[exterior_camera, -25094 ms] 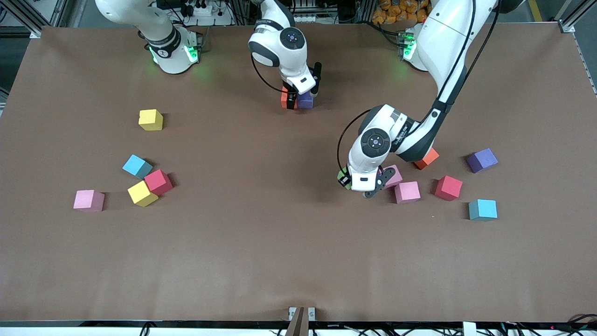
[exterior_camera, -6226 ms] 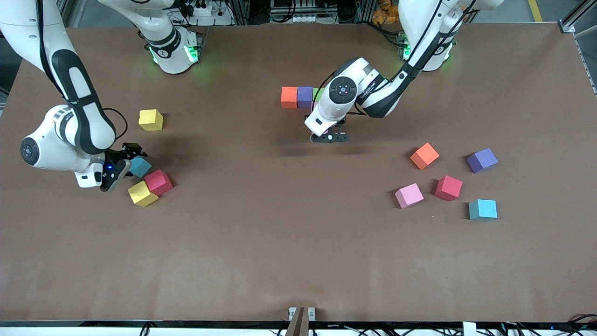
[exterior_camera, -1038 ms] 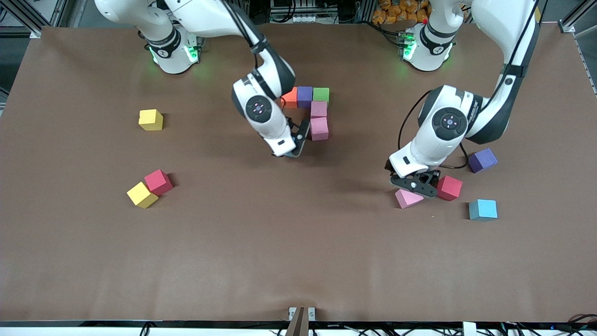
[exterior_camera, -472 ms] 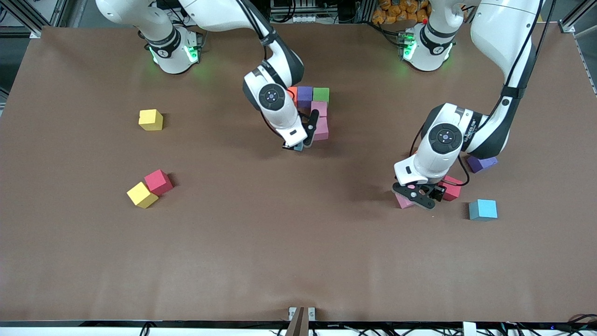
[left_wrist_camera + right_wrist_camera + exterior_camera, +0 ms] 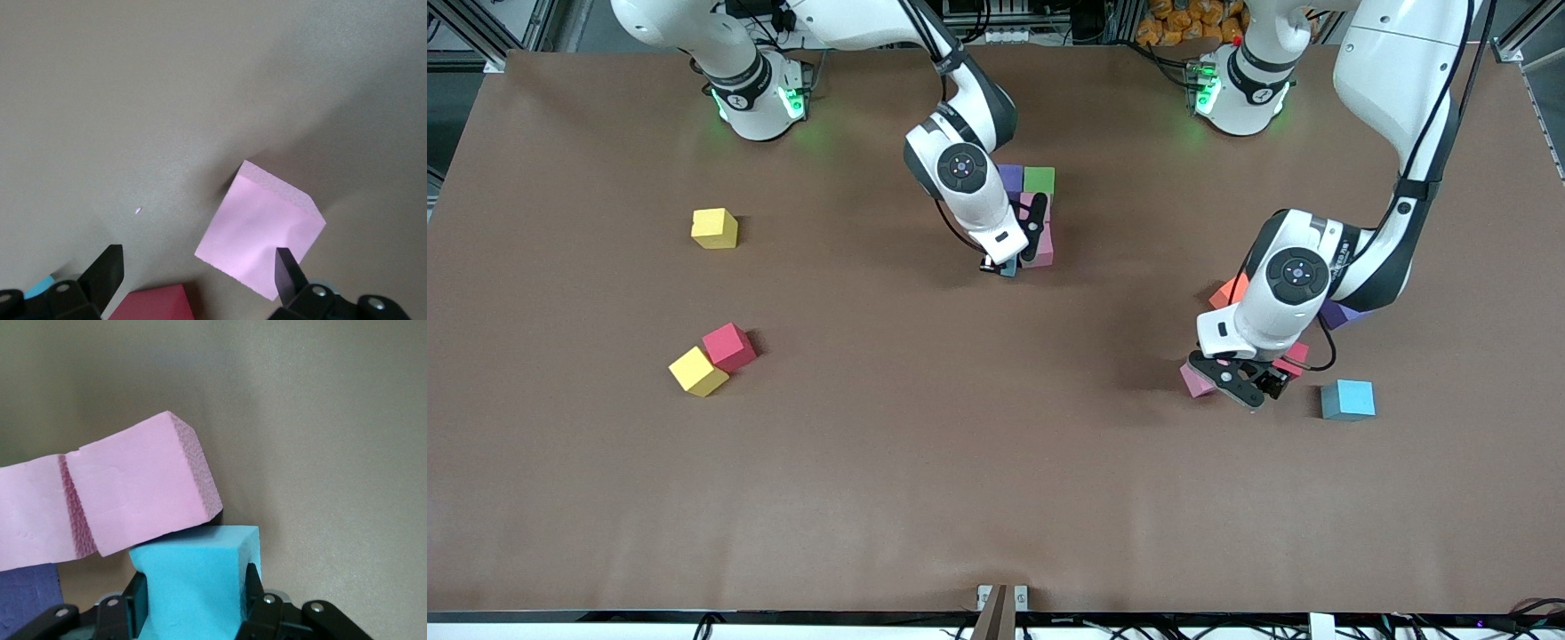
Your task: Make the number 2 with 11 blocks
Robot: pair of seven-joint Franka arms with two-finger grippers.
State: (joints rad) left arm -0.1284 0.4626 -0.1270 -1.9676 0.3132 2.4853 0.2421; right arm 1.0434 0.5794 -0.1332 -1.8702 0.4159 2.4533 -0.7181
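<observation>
A brown matte surface (image 5: 960, 462) carries the work. The number 2 (image 5: 1035, 213) is partly built near the robots' bases: a purple and a green cube visible in its top row, two pink cubes descending from the green one. The right hand (image 5: 1016, 249) pinches a light blue block (image 5: 193, 583) just beside the lower pink cube (image 5: 137, 487), evidently to start the middle row. The left hand (image 5: 1240, 380), fingers spread, hovers over a loose pink block (image 5: 260, 230) toward the left arm's end, likely the next pick. Spare blocks lie scattered toward both ends; cables and framing edge the room.
</observation>
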